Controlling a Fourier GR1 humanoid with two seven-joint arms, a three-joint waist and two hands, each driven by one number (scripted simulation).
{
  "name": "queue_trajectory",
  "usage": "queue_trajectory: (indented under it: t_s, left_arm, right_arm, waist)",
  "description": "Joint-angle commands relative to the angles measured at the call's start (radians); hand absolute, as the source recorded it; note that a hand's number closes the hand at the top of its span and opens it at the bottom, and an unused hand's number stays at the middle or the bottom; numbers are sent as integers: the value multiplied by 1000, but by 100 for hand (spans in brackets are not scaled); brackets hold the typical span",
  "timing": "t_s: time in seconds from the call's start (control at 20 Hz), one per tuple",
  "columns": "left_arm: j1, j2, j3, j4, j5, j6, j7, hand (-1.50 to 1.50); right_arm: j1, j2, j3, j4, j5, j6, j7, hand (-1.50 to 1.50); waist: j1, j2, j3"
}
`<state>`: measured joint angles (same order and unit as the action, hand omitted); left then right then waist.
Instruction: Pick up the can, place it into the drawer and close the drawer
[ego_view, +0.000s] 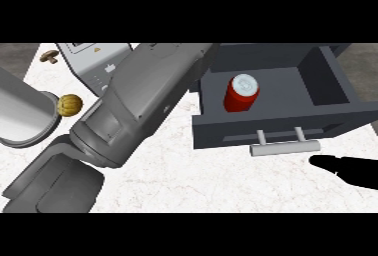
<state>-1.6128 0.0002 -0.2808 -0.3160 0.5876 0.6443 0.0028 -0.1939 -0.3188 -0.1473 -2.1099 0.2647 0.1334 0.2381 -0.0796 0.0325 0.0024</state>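
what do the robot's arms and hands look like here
The left forearm is a bulky grey casing of smooth, flat-sided panels with seams, darker grey toward the lower edge. No cables or markings show. The right hand is plain black and rounded.

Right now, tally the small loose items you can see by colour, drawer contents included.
Red: 1, the can
Yellow-brown: 1, a ridged ball
Tan: 1, a mushroom-shaped piece
Total: 3
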Motion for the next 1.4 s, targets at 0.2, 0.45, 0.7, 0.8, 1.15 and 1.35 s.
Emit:
queue_trajectory:
  t_s: [0.2, 0.45, 0.7, 0.8, 1.15, 1.35]
  left_arm:
    - [-50, 0, 10, 38, 14, -10, -6, -150]
    - [-28, 0, -15, 39, 1, -20, -17, -150]
    - [-31, 24, 13, 47, -8, -65, -2, -150]
    - [-32, 56, 13, 30, -14, -94, 15, -150]
    - [15, 83, 20, -2, -37, -69, 16, -150]
    - [41, 127, 22, -51, -44, -91, 55, -150]
  right_arm:
    - [-120, -33, 169, 198, 307, -53, -84, -150]
    - [-182, 2, 255, 415, 451, -121, -131, -150]
    - [-197, 35, 315, 593, 608, -250, -198, -150]
    - [-301, 39, 298, 691, 620, -238, -178, -150]
    - [-418, 112, 268, 1046, 693, -458, -311, -150]
    - [-515, 127, 224, 1215, 742, -553, -293, -150]
  waist:
    - [46, -6, -1]
    - [60, -11, -1]
    - [83, -18, -1]
    - [97, -21, -2]
    - [111, -21, -1]
    - [123, -23, -1]
